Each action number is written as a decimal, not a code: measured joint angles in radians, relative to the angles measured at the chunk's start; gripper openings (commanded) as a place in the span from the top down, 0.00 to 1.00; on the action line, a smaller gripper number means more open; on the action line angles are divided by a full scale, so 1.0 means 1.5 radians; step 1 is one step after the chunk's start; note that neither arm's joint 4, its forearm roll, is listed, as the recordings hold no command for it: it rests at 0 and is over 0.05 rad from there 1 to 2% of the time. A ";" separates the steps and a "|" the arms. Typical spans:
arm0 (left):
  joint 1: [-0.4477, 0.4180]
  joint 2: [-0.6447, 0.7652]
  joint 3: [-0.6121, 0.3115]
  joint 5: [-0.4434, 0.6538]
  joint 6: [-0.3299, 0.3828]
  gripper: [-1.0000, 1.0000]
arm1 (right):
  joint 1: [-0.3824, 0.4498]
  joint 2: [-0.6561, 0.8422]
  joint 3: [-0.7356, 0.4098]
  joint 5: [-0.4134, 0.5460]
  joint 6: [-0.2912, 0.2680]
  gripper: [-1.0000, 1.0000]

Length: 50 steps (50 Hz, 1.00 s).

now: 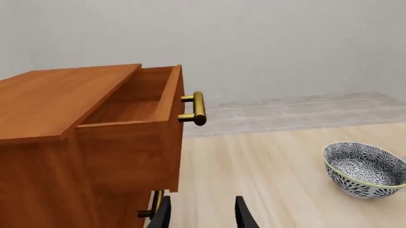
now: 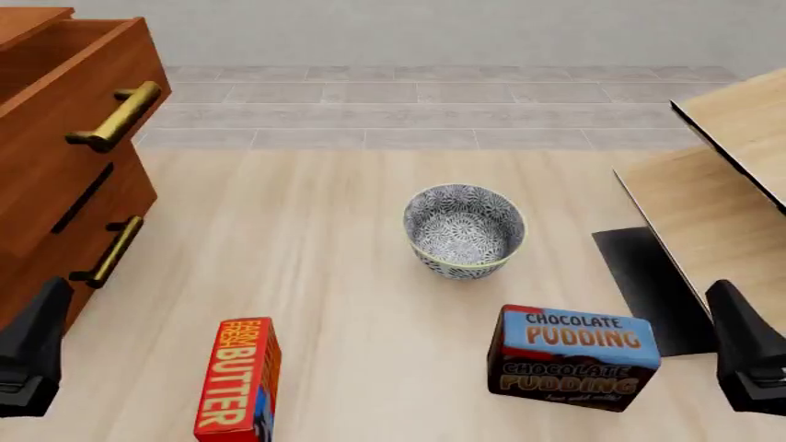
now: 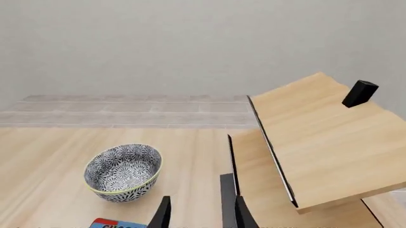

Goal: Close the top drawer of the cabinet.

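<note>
Both pincers (image 1: pixel 201 213) (image 3: pixel 199 213) parted, empty; beyond, reddish-brown top drawer (image 1: pixel 130 152) pulled out, brass handle (image 1: pixel 198 108).

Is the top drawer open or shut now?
Open. The top drawer sticks out from the cabinet, its hollow inside is visible, and its handle stands forward of the lower ones.

Light was bright, even and diffuse in all three views, with no clear source. Shadows were faint; the bowl (image 2: pixel 465 228) cast barely any on the pale desk (image 2: pixel 331 276). The top drawer's brass handle (image 1: pixel 197 108) carried a soft highlight, without harsh glare. Everything was sharp from edge to edge, with no blur and no visible edge distortion.
</note>
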 measured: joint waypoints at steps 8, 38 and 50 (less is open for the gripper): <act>-0.019 -0.001 -0.018 -0.004 0.034 0.00 | 0.003 0.011 0.001 -0.004 0.009 0.00; -0.104 0.024 -0.096 -0.028 0.150 0.00 | 0.003 0.020 0.001 0.002 0.038 0.00; -0.136 0.072 -0.123 -0.074 0.198 0.00 | 0.006 0.011 0.002 0.012 0.042 0.00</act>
